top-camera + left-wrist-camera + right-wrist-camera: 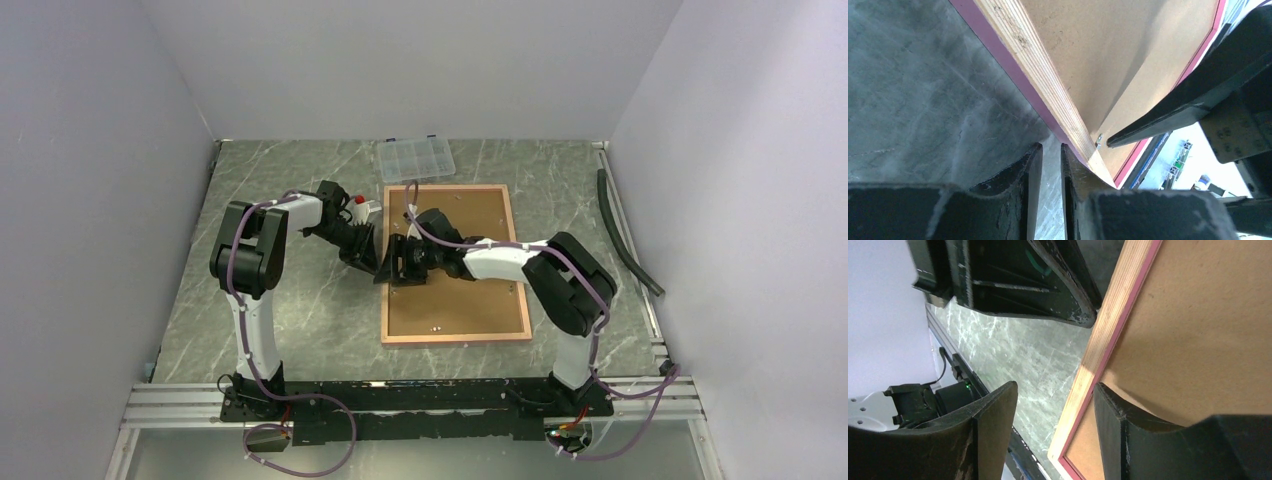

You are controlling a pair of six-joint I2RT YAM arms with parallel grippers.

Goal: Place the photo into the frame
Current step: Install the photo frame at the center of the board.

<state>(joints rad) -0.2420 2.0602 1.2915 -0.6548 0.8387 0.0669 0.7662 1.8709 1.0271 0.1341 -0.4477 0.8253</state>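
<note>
The frame [455,339] lies face down on the counter [300,310], its long axis running away from the arm bases and its brown backing board [470,300] showing. The left arm reaches low to the frame's left edge, its claw [1051,150] slightly apart and empty. The right arm bends across the frame, its claw [1055,387] apart, straddling that same edge.

Dark green marble-patterned table [300,320] enclosed by plain pale grey walls [420,70] on three sides; aluminium rail [180,402] along the near edge; black hose [623,240] at right; even, diffuse light.
</note>
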